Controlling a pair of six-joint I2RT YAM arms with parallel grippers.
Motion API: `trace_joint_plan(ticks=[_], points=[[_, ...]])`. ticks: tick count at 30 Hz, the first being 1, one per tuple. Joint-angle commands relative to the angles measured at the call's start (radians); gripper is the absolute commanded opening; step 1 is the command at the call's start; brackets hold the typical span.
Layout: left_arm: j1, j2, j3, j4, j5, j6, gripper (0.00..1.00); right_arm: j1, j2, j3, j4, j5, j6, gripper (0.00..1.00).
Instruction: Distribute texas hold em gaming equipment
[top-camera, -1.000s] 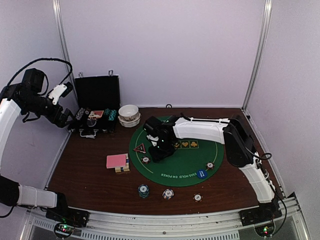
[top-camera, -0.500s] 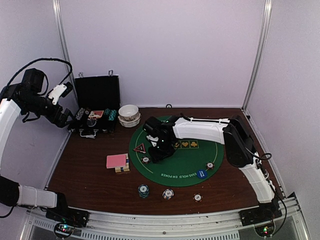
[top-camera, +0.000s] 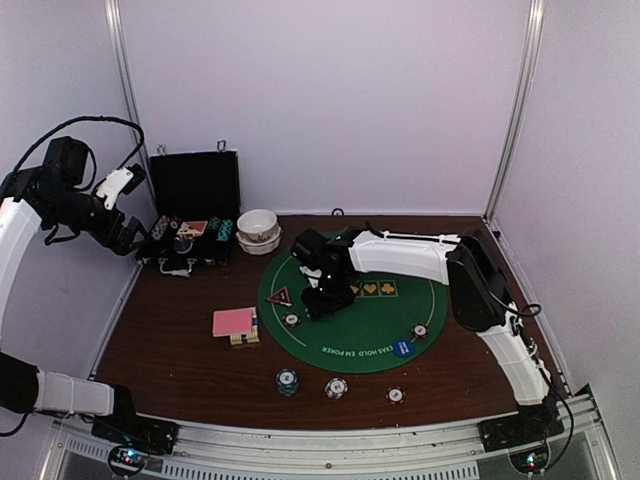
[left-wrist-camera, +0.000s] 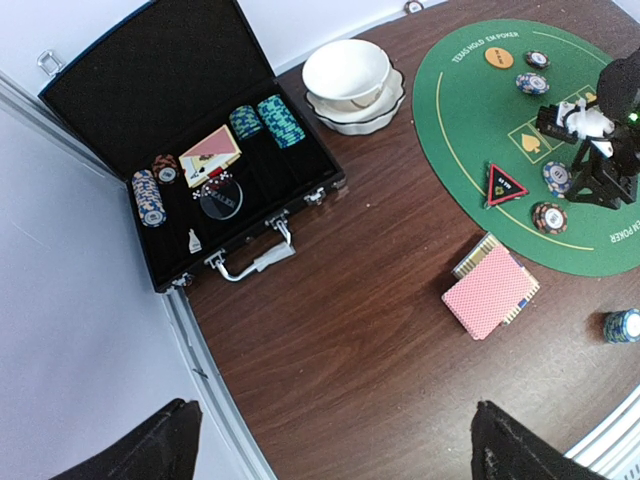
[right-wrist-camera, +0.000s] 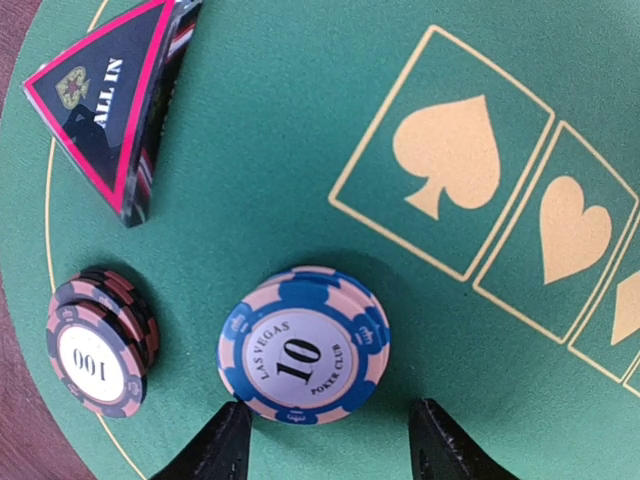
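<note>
A blue-and-pink poker chip stack (right-wrist-camera: 303, 345) marked 10 lies flat on the green mat (top-camera: 375, 320). My right gripper (right-wrist-camera: 330, 450) is open just short of it, and its fingertips (right-wrist-camera: 228, 442) do not grip the chips. Beside the stack sit a brown chip stack (right-wrist-camera: 98, 340) and the red-edged triangle marker (right-wrist-camera: 105, 105). Pink-backed cards (top-camera: 233, 322) lie on the wood left of the mat. My left gripper (left-wrist-camera: 335, 450) hangs open high over the table's left edge and holds nothing.
An open black case (left-wrist-camera: 180, 150) with chips and cards stands at the back left, with white bowls (left-wrist-camera: 350, 75) beside it. Three chip stacks (top-camera: 336, 388) line the front edge. A blue button (top-camera: 403, 348) and an orange button (left-wrist-camera: 498, 58) rest on the mat.
My right gripper's jaws have widened a little and its wrist has shifted slightly to the right. The left arm has not moved.
</note>
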Motion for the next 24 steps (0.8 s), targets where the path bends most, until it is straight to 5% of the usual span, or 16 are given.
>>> trace_joint_plan(ticks=[1, 24], points=[[0.007, -0.013, 0.020, 0.022, -0.002, 0.008, 0.98, 0.001, 0.027, 0.025, -0.004, -0.027, 0.014, 0.55], [0.007, -0.014, 0.016, 0.024, -0.009, 0.017, 0.98, 0.045, 0.202, 0.312, -0.081, -0.050, -0.015, 0.43]])
